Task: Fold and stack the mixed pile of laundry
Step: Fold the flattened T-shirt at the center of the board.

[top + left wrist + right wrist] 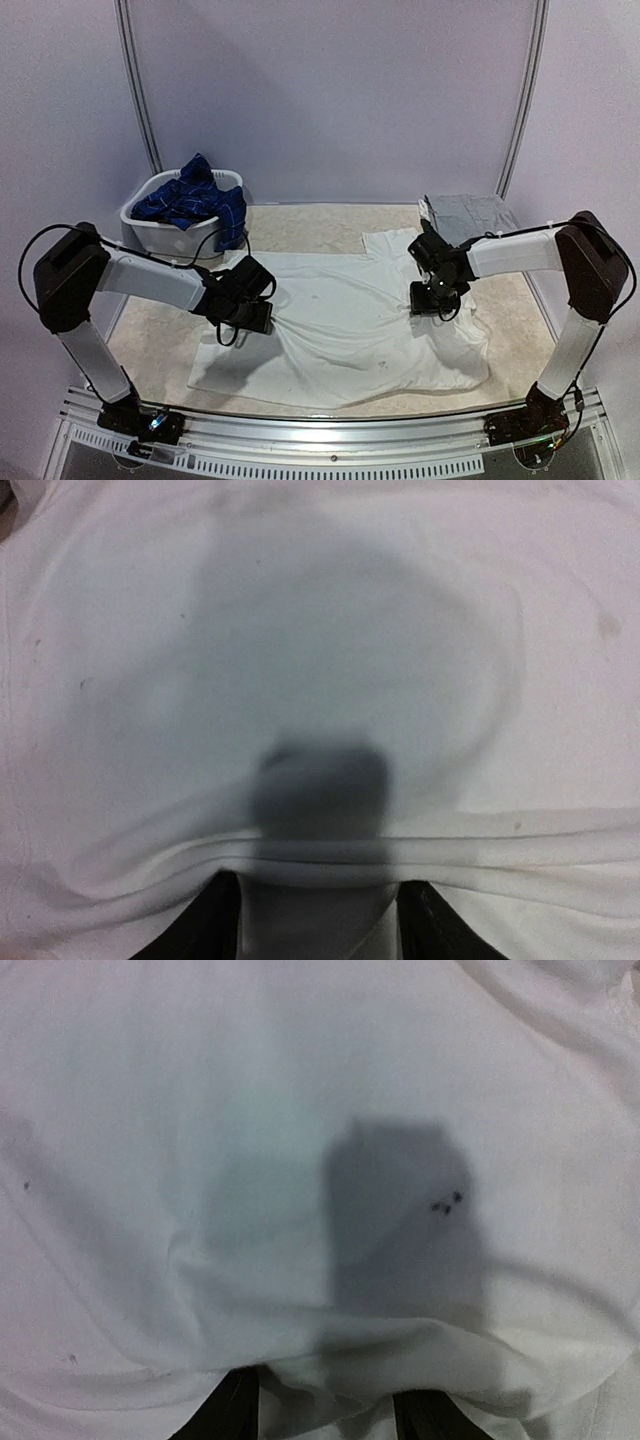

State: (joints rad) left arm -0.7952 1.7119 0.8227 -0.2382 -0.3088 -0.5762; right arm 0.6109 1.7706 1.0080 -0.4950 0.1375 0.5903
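A large white garment [350, 320] lies spread across the table, rumpled towards its near right edge. My left gripper [258, 318] presses down on its left part. In the left wrist view that gripper [318, 890] is open, with a raised ridge of white cloth [330, 855] lying just ahead of and between its dark fingers [215, 925]. My right gripper [432, 298] rests on the garment's right part. In the right wrist view it [325, 1385] is open too, its fingers [228, 1410] straddling a bunched fold of cloth [400, 1350]. Navy plaid and blue garments [190, 200] fill the basket.
The white plastic basket [150, 235] stands at the back left, beside the left arm. A folded grey piece [465, 215] lies at the back right, behind the right gripper. Bare beige tabletop [150, 330] shows left of the garment.
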